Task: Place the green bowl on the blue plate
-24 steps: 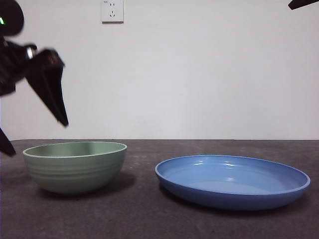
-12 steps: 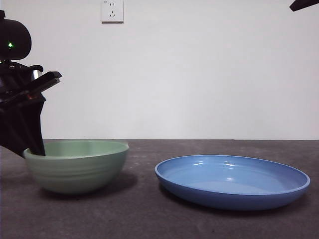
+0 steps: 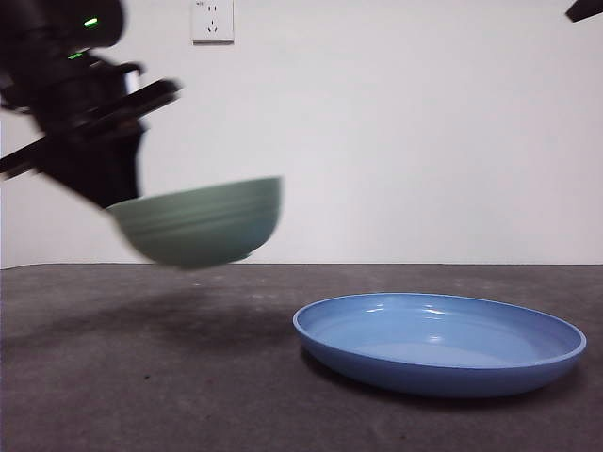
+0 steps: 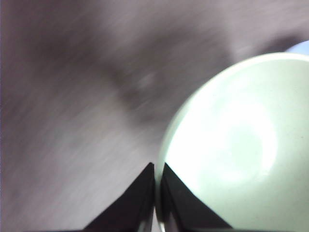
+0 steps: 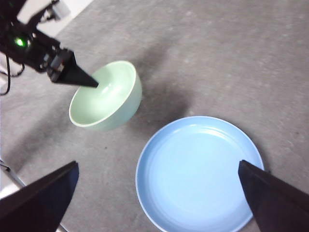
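Plain white wall [image 3: 396,141], wall socket [image 3: 212,21], dark grey tabletop [image 3: 188,377].

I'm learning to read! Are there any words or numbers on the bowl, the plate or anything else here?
None can be read.
The green bowl, held up by the left end effector, is plain and blurred.
The blue plate has no writing.
The wall socket shows only slots, no readable label.

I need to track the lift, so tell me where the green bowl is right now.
In the front view the green bowl hangs tilted above the table, left of the blue plate, its rim pinched by the left gripper.
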Tool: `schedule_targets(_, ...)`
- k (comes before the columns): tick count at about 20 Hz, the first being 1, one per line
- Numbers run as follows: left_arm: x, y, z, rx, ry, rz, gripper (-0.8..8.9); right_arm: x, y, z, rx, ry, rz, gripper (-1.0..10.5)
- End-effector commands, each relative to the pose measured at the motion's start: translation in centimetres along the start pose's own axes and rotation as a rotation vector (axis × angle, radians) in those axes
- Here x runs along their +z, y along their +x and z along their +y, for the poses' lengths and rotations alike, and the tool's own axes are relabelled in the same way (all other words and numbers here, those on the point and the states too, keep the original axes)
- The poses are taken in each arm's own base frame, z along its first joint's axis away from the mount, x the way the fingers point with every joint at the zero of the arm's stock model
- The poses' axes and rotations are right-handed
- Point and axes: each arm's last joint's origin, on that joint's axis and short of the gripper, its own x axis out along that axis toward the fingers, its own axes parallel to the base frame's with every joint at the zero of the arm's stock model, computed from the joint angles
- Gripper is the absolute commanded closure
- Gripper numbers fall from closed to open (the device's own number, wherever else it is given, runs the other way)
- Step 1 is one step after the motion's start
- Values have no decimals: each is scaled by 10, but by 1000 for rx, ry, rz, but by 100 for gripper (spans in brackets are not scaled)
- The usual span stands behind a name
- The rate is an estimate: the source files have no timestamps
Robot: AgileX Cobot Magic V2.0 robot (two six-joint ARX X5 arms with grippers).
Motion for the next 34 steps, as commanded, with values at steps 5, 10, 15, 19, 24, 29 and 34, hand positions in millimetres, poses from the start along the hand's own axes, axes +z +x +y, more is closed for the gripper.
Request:
schedule_targets(5,41,41,-78,-24,163,63,804,-5,-22,7,1,-30,-49,321)
schedule_targets(10,43,90,-132,-50,279,145,804,-7,-31,9,-12,-41,-88,321)
schedule_targets(15,34,120,-155,-13,355,176,804,-7,-31,9,-11,-40,-86,321)
schedule_targets(19,33,122,-155,-13,370,184,803,-7,-31,9,-11,-33,-86,321)
schedule_targets(24,35,121,-156,-22,366,176,473,-7,-31,9,-11,-33,-86,321)
schedule_targets(29,50,89,-168,-27,391,178,262,-7,-31,9,-11,-32,-86,321)
schedule_targets(34,63,18,-182,-26,463,198,98,-7,-31,9,-11,-31,-85,321)
